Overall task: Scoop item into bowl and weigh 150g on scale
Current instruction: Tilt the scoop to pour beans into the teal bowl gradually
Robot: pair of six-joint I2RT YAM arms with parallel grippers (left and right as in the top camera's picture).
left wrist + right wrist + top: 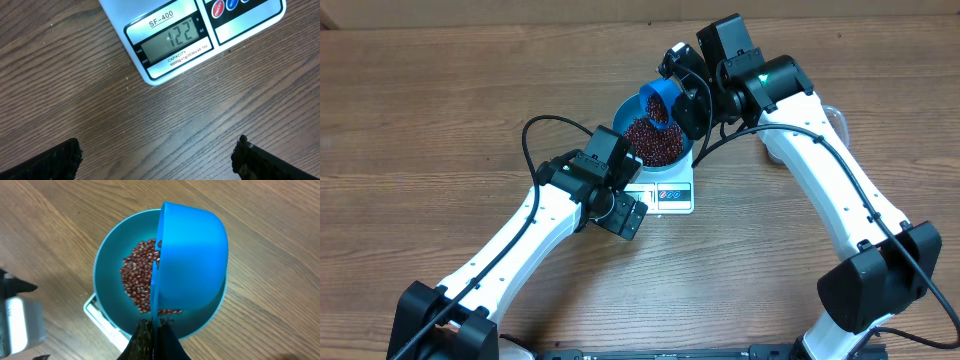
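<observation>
1. Overhead: blue bowl (687,150) of beans (655,142) sits on the scale (672,196). Right gripper (675,95) is clamped on a blue scoop (656,105), tipped over the bowl. Left gripper (625,215) sits just off the scale's near-left corner.
2. Left wrist: fingers (55,160) spread wide, nothing between them, scale display just ahead reads 122.
3. Right wrist: scoop hangs tilted right above the beans, handle pinched tight.

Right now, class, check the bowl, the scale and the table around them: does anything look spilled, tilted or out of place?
Nothing stands out. The beans lie inside the bowl, which sits on the scale; the tipped scoop is over the bowl, and no beans show on the table.
</observation>
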